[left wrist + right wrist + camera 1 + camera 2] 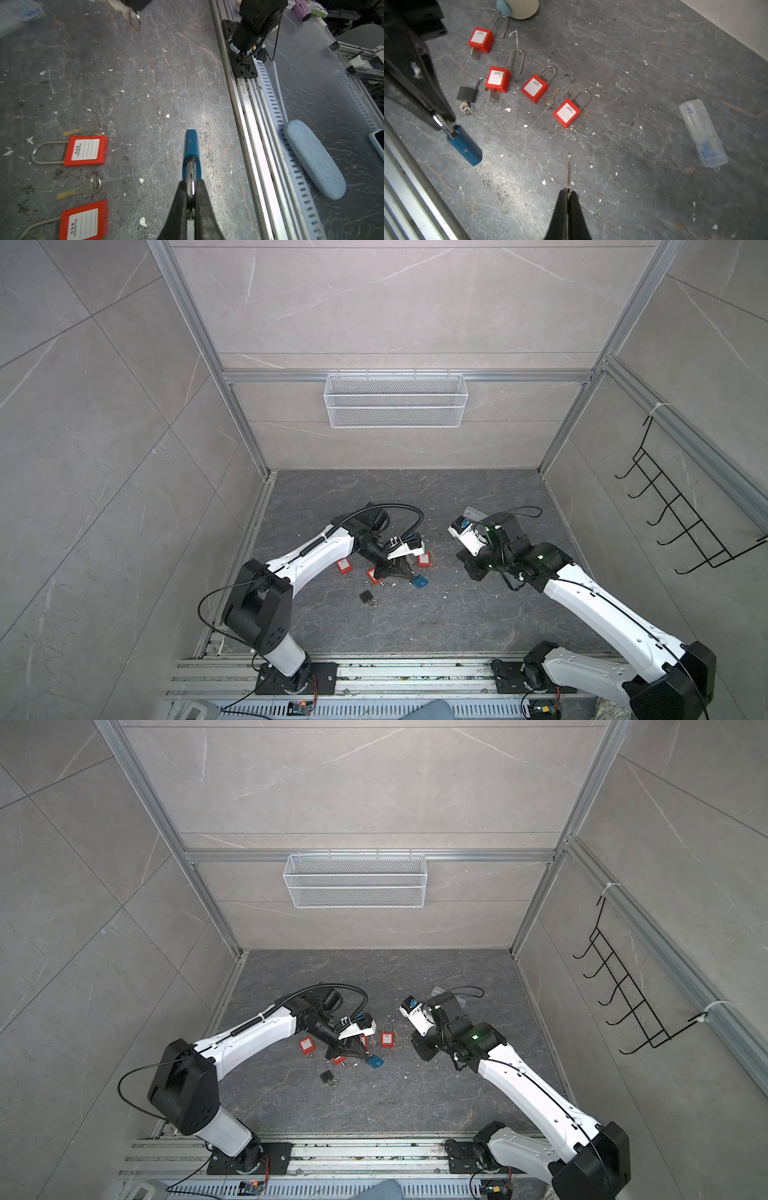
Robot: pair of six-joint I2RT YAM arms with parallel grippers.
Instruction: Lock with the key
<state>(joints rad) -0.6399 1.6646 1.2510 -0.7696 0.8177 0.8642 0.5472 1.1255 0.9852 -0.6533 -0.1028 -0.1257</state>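
Right wrist: key (569, 172) between jaws

Four padlocks (534, 88) lie in a row on the desk (633, 62), loose keys (550, 100) beside two; a small padlock (466, 94) just before the row, leftward. The held padlock (465, 146) sits before the row's right part, the held key (569, 170) to its right, a plastic case (703, 133) farther back.

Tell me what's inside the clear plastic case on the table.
Inside the clear plastic case, a blue item shows through the cloudy wall near one end. The plastic blurs it, so what it is, and anything else inside, cannot be told.
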